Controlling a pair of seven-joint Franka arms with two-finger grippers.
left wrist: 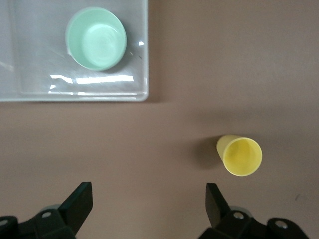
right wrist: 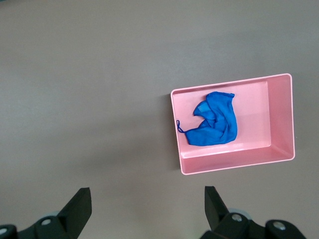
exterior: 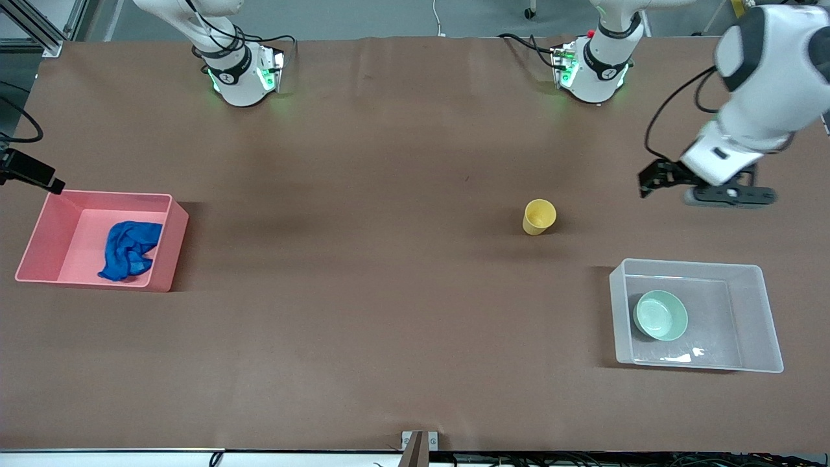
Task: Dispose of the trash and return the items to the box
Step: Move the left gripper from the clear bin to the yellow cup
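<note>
The yellow cup [exterior: 539, 216] stands upright on the bare table, and it also shows in the left wrist view [left wrist: 240, 156]. The mint-green bowl [exterior: 661, 315] [left wrist: 96, 38] sits in the clear bin [exterior: 739, 305] [left wrist: 75, 94] toward the left arm's end. The blue rag [exterior: 130, 250] [right wrist: 214, 122] lies in the pink bin [exterior: 71, 240] [right wrist: 279, 119] toward the right arm's end. My left gripper [exterior: 658, 178] [left wrist: 148, 199] is open and empty, up over the table between cup and clear bin. My right gripper [right wrist: 147, 201] is open and empty, high over bare table apart from the pink bin; it is partly in the front view.
My right gripper's black fingers jut in at the left edge of the front view beside the pink bin. The two arm bases [exterior: 240, 78] [exterior: 593, 68] stand along the table's edge farthest from the front camera.
</note>
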